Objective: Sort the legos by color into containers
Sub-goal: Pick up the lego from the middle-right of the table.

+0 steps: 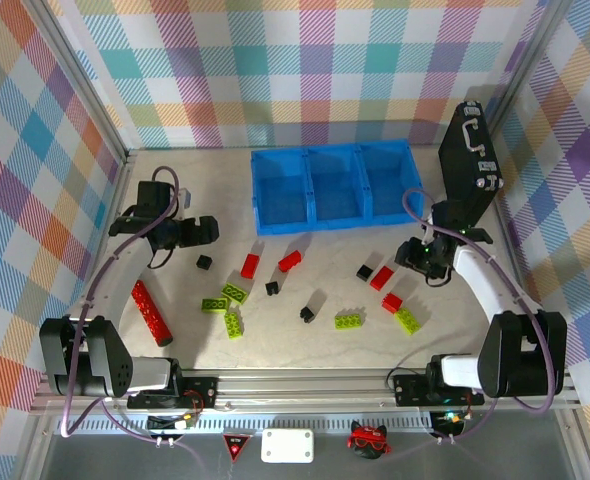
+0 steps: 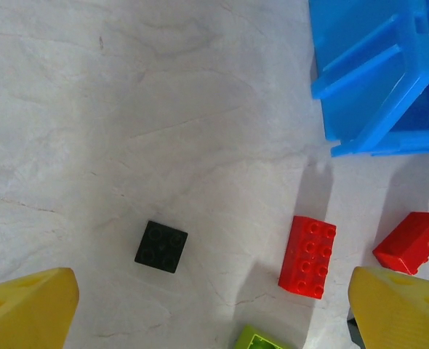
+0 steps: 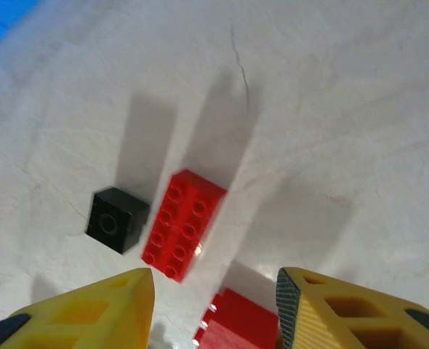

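Red, lime green and black legos lie scattered on the table in front of the three joined blue containers (image 1: 335, 185). My left gripper (image 1: 210, 232) hovers wide open and holds nothing. In the left wrist view a black lego (image 2: 161, 247), a red lego (image 2: 307, 257) and the containers' corner (image 2: 374, 73) show beyond that gripper (image 2: 214, 313). My right gripper (image 1: 412, 255) hangs over the right-hand group. In its wrist view that gripper (image 3: 214, 280) has narrowed jaws with a gap, and a red lego (image 3: 236, 323) on the table shows between them. A second red lego (image 3: 185, 225) and a black one (image 3: 116, 219) lie beyond.
A black handled case (image 1: 467, 170) leans at the back right, close behind my right arm. A long red tube (image 1: 152, 313) lies beside my left arm. Green legos (image 1: 234, 322) (image 1: 350, 319) (image 1: 408, 320) and black ones (image 1: 272, 288) (image 1: 307, 313) dot the middle. Checkered walls enclose the table.
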`<move>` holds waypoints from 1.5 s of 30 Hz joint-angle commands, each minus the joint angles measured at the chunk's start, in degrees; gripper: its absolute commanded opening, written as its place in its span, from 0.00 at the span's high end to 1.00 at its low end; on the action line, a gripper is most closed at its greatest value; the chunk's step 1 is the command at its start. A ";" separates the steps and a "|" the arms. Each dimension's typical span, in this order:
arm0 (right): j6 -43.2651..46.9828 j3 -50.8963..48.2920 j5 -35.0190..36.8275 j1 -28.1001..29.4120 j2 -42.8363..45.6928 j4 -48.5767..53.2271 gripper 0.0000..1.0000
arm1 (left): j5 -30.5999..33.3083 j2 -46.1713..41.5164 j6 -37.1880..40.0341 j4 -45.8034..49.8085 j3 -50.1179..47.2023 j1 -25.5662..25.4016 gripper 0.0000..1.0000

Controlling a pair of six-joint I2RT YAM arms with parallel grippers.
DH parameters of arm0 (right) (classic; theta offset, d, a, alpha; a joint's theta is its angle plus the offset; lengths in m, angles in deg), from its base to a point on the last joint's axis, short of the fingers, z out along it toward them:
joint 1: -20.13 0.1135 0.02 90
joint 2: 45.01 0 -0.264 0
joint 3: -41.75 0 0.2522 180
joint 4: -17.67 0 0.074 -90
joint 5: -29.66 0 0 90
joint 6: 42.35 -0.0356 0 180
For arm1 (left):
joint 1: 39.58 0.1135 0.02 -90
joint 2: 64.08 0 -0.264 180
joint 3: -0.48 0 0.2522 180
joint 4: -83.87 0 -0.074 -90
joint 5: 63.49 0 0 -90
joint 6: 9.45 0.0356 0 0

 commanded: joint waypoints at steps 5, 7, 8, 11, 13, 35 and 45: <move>-8.55 3.96 10.12 6.28 -2.17 6.54 0.51 | 1.34 0.92 1.06 1.46 1.25 0.33 0.02; -10.58 4.04 11.43 7.95 -2.55 5.94 0.50 | 2.02 0.64 1.31 1.66 1.40 0.50 0.03; -11.56 4.23 11.80 8.68 -3.04 5.69 0.50 | 2.37 0.38 1.38 1.65 1.28 0.58 0.02; -14.47 4.95 12.13 11.25 -5.54 4.83 0.50 | 2.36 -0.16 1.38 1.50 1.11 0.77 0.02; -15.77 5.35 12.63 12.90 -7.15 4.11 0.50 | 2.31 -0.41 1.46 1.29 1.02 0.73 0.02; -19.36 6.14 12.13 16.26 -18.47 -1.52 0.51 | 3.30 -0.87 2.63 1.58 1.02 1.56 0.02; -18.83 6.26 11.79 16.27 -20.32 -2.21 0.55 | 3.87 -1.06 2.81 1.64 1.07 1.80 0.02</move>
